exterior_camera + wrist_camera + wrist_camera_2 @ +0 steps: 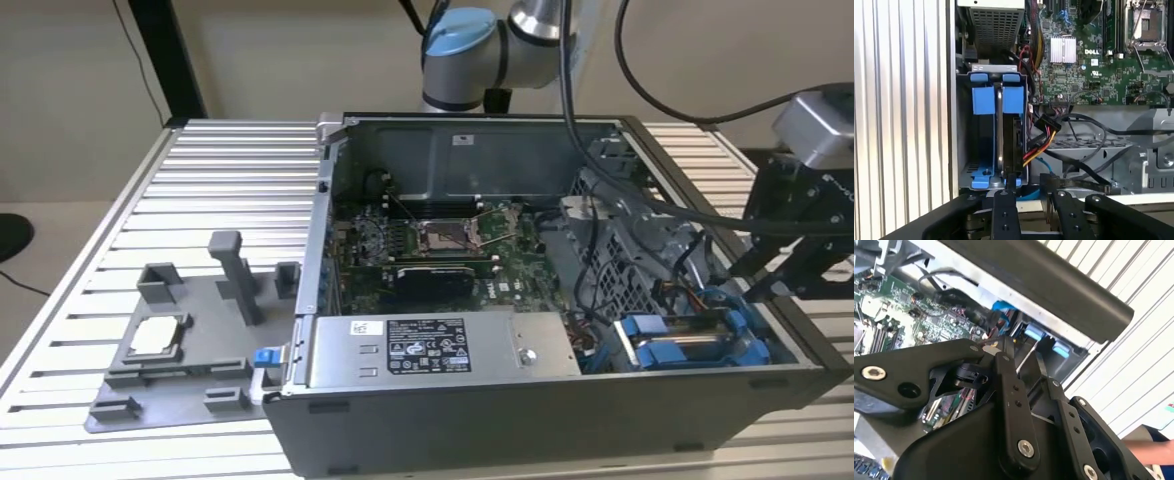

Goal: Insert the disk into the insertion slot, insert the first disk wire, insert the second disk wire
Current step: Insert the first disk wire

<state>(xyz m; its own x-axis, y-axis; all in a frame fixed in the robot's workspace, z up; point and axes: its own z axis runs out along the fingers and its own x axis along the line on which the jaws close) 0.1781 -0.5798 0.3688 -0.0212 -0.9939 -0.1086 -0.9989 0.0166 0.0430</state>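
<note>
Grey power-supply box (434, 345), green motherboard (1094, 75), grey fixture tray (187, 395) on slatted table (227, 170)

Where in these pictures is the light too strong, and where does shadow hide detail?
Second wrist view: the ribbed table is washed out nearly white. First wrist view: the insertion slot sits in shade beside bright table ribs. Exterior view: light is even, the computer case shows no strong glare.

computer case (534, 420) on the desk (227, 170), fixture tray (174, 400) beside it
the fixture tray lies on the desk at the exterior view's left of the case. inside the case, the power supply box (441, 345) runs along the near wall, with the motherboard (441, 250) behind it. the insertion slot (694, 345) sits in the near corner at the exterior view's right, the disk (999, 135) in it, the jaws near above.
</note>
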